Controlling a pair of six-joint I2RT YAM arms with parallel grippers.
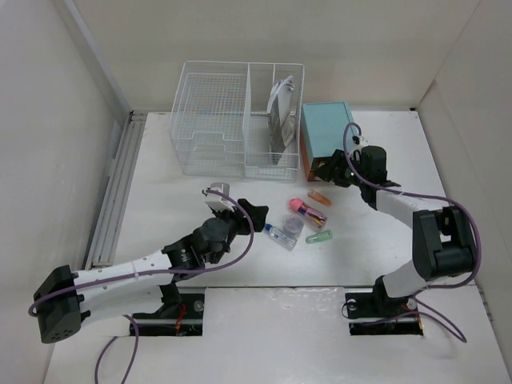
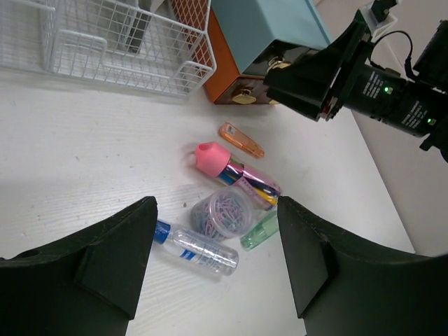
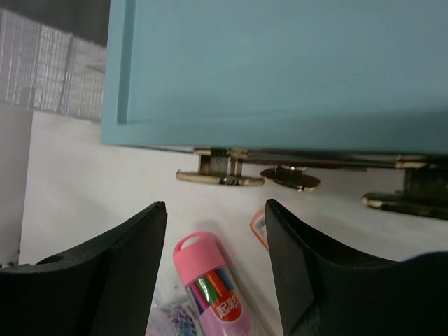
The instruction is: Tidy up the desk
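The desk [image 1: 160,216] is a white tabletop that fills the floor of the scene, walled by pale panels on the left, right and far sides. One white wire basket [image 1: 212,120] stands at the far middle. It has two compartments, and the right one holds some dark and white flat items [image 1: 280,112] standing upright. Just right of it is one teal-topped drawer box [image 1: 324,128].

Five small things lie close together in the middle of the desk:
- one orange clip [image 2: 241,140]
- one pink-capped tube of coloured pens [image 2: 234,171]
- one round clear jar of paper clips [image 2: 220,212]
- one clear bottle with a blue cap [image 2: 199,250]
- one green clip [image 2: 260,231]

There are two arms. The left gripper [image 2: 217,204] hangs just left of this cluster, its fingers spread apart and holding nothing. The right gripper [image 3: 215,206] is at the near face of the drawer box, its fingers also apart and empty.
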